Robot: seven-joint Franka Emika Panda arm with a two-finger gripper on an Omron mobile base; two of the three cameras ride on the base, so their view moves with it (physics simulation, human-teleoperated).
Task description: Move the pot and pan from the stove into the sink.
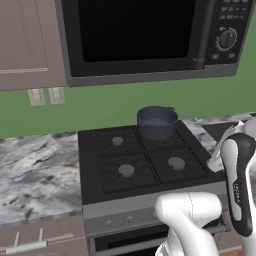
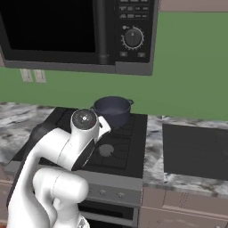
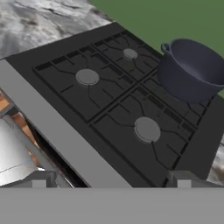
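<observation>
We see the pot (image 1: 157, 121) upright on the stove's (image 1: 145, 162) back right burner. Our gripper (image 3: 111, 179) hangs open above the front edge, well apart from it.

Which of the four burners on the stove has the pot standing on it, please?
The back right burner: the dark blue-grey pot covers it, by the green wall. The other three burners of the stove show bare grey caps, such as the front right one.

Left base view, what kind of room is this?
A home kitchen, rendered: a four-burner gas stove with a pot on it, a microwave above, and marbled stone counter alongside.
</observation>
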